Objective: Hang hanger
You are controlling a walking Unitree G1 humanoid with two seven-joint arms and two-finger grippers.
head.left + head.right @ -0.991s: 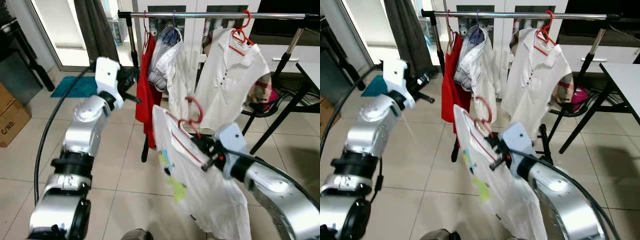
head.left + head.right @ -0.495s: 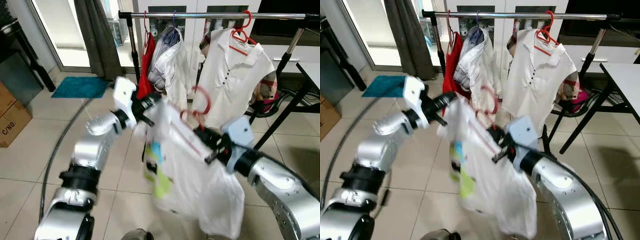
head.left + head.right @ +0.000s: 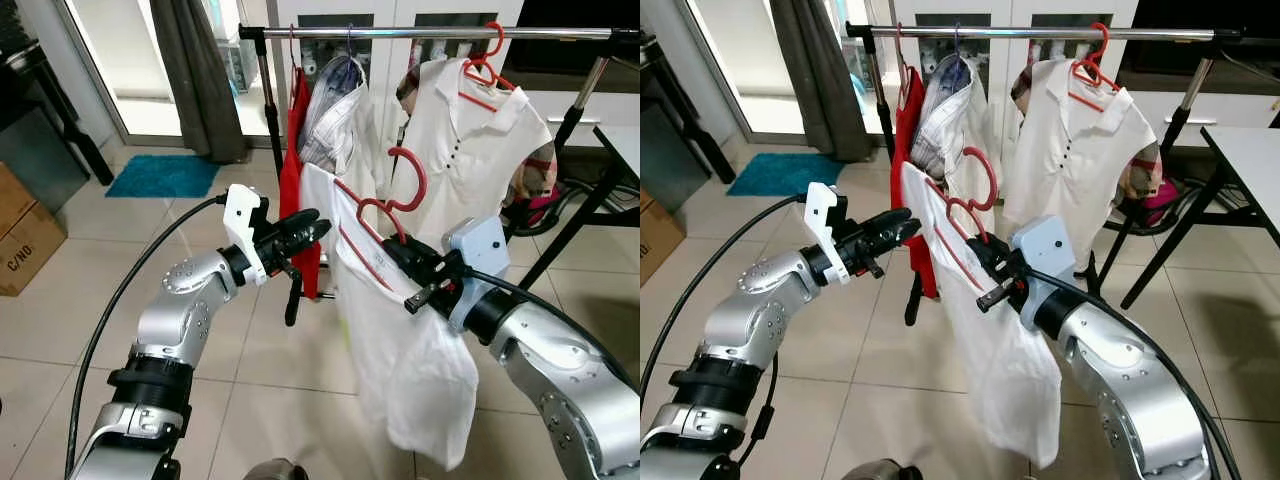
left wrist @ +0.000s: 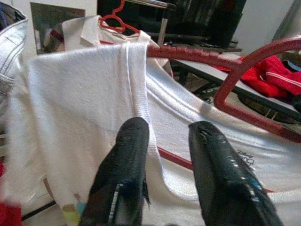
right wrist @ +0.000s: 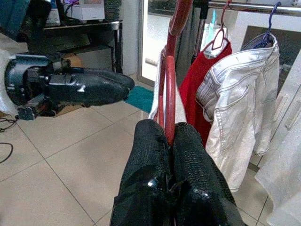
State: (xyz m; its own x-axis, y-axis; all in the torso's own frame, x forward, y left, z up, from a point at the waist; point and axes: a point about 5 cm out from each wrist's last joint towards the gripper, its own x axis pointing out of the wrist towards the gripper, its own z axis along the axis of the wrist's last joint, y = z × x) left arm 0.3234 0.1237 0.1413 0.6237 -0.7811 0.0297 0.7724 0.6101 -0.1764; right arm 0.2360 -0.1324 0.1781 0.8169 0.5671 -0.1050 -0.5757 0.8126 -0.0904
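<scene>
Starting at the far left, a cardboard box (image 3: 22,232) sits on the tiled floor, with a teal mat (image 3: 162,174) beyond it near a dark curtain (image 3: 198,75). The left pincer (image 3: 308,228) reaches toward the middle of the scene, its two black fingers (image 4: 126,160) parted with a gap between them and holding nothing; their tips sit just beside the left shoulder of a white T-shirt (image 3: 400,350). That shirt hangs on the red hanger (image 3: 385,205), which is held in mid-air in front of the clothes rail (image 3: 430,32), lower than the bar and not hooked on it. The hanger tilts, its left end higher and its hook curving up toward the rail. Behind it on the rail hang, from left to right, a red garment (image 3: 297,135), a pair of pale denim trousers (image 3: 330,120) and a white polo shirt (image 3: 470,140) on its own red hanger. The right pincer (image 3: 405,262) comes in from the near right, its fingers (image 5: 150,160) pressed together on the red hanger's neck, just below the hook. At the far right the edge of a white worktop (image 3: 622,145) on dark legs stands beside the rail's stand.
</scene>
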